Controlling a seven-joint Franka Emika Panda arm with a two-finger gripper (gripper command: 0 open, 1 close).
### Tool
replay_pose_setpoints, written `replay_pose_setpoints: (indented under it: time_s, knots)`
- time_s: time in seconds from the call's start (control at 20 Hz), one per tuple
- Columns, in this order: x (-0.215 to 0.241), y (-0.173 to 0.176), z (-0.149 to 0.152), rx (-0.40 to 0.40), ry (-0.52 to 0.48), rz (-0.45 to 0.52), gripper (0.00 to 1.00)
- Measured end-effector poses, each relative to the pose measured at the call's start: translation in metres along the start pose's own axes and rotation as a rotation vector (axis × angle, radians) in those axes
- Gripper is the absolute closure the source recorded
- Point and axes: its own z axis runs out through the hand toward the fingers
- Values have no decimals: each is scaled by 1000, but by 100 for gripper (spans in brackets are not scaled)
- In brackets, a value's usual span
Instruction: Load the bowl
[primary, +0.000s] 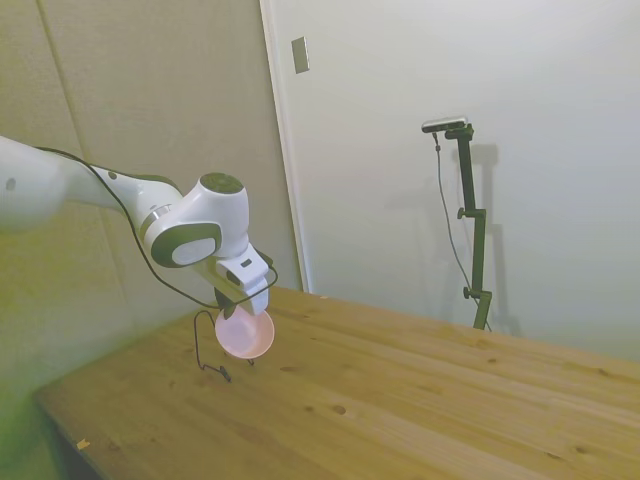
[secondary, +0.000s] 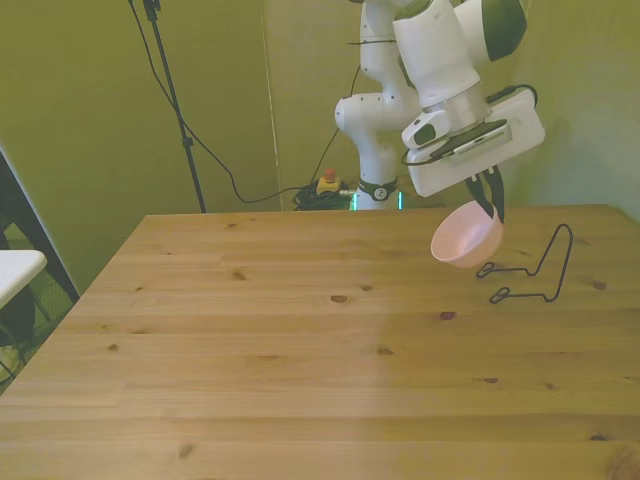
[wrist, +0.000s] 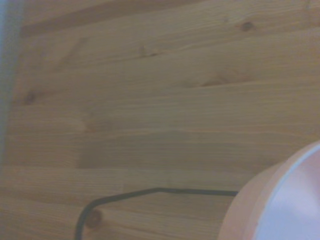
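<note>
Table (secondary: 250, 340): wooden, bare planks with knots. Bowl (secondary: 466, 236): pale pink, tilted, held clear above the table just beside the rack. Gripper (secondary: 489, 205): jaws closed on the bowl's rim. Rack (secondary: 545, 265): thin dark wire, standing on the table at the front view's right.

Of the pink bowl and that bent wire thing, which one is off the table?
The pink bowl: the tool holds it in the air, while the wire rack stands on the wood.
</note>
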Motion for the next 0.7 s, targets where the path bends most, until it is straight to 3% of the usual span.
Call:
replay_pose_setpoints:
  time_s: [0.35, 0.7]
  knots:
    - [-4, 4, 30, 187, -133, -47, 100]
    - [-8, 7, 42, 229, -209, -85, 100]
